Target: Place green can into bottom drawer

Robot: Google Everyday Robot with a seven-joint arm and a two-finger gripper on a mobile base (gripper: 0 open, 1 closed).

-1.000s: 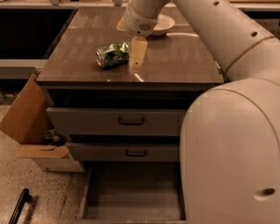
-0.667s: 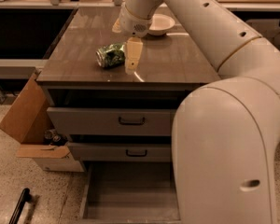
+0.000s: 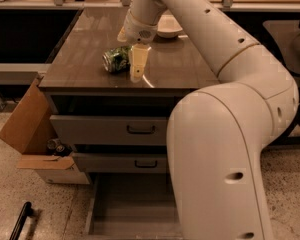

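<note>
My arm (image 3: 205, 24) stretches far out ahead of me. It rises from the broad shoulder housing (image 3: 220, 159) at the lower right and bends at the elbow (image 3: 270, 84) near the right edge. From there it runs up and to the left as a long, pale forearm to my wrist (image 3: 142, 21) at the upper middle. The wrist turns downward there. My gripper (image 3: 136, 69) hangs just below it, pointing almost straight down, its tip a little left of the wrist.

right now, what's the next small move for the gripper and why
Probably close the gripper on the green can for a grasp. The can lies on its side on the tabletop, between the gripper's open fingers, while the bottom drawer already stands open below.
</note>
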